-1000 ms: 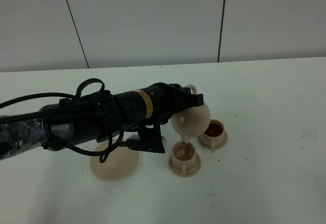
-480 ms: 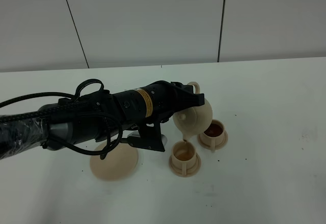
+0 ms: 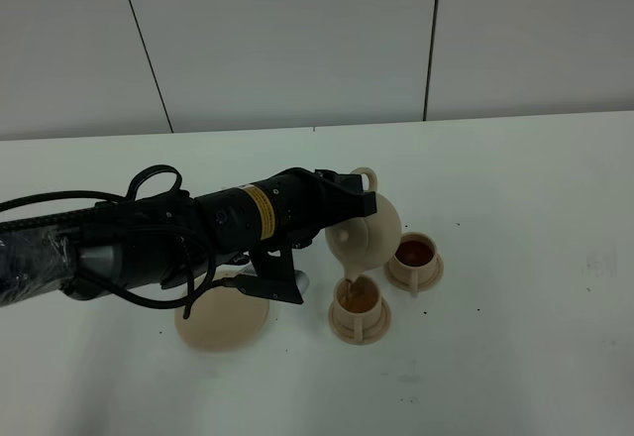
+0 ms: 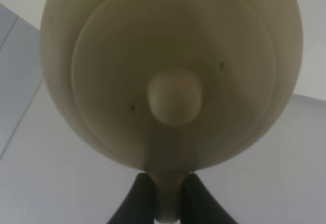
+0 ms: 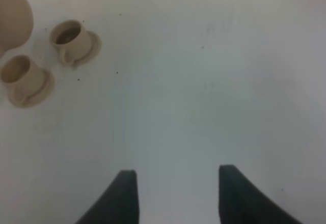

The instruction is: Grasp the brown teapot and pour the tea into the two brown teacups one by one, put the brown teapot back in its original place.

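One brown teapot (image 3: 372, 238). Two brown teacups (image 3: 359, 300) (image 3: 416, 255), lower centre of the high view. Two small saucers (image 3: 359, 336) (image 3: 413, 282). One wide flat disc (image 3: 213, 328), lower left.

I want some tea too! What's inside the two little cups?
The farther cup holds dark reddish-brown tea. The nearer cup holds paler brown tea, with the teapot tipped so its spout is right above it. How deep either goes is hidden by the cup walls.

High view overlooks table (image 3: 515, 357); left wrist hugs teapot (image 4: 173, 71); right wrist shares teacups (image 5: 70, 36).
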